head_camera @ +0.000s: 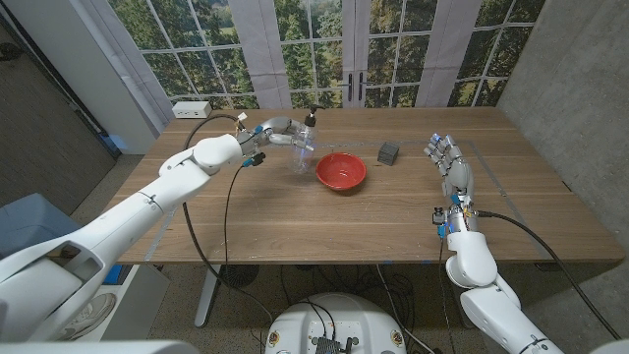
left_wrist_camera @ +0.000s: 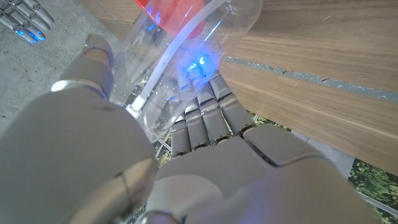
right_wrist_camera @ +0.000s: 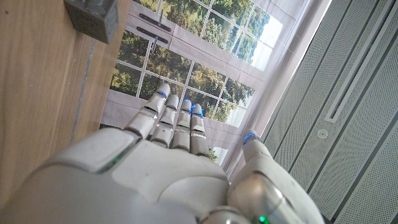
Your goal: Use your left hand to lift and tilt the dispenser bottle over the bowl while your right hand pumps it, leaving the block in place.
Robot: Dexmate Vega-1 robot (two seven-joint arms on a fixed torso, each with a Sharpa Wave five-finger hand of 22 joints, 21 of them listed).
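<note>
The first step looks done and the rest is still to come: the left hand (head_camera: 278, 129) has its fingers wrapped around the clear dispenser bottle (head_camera: 305, 146), which stands far on the tabletop (head_camera: 393, 211), just left of the red bowl (head_camera: 341, 171); from the head view I cannot tell whether the bottle's base is already off the wood, and it is upright or only slightly leaned, not yet tipped over the bowl. In the left wrist view the fingers (left_wrist_camera: 205, 118) press against the bottle's clear wall with the bowl's red showing through it. The right hand (head_camera: 449, 160) holds nothing, its fingers straight and apart, and sits well apart to the right of the bowl, so the pumping has not begun. The grey block (head_camera: 389, 150) lies between the bowl and that hand, untouched
</note>
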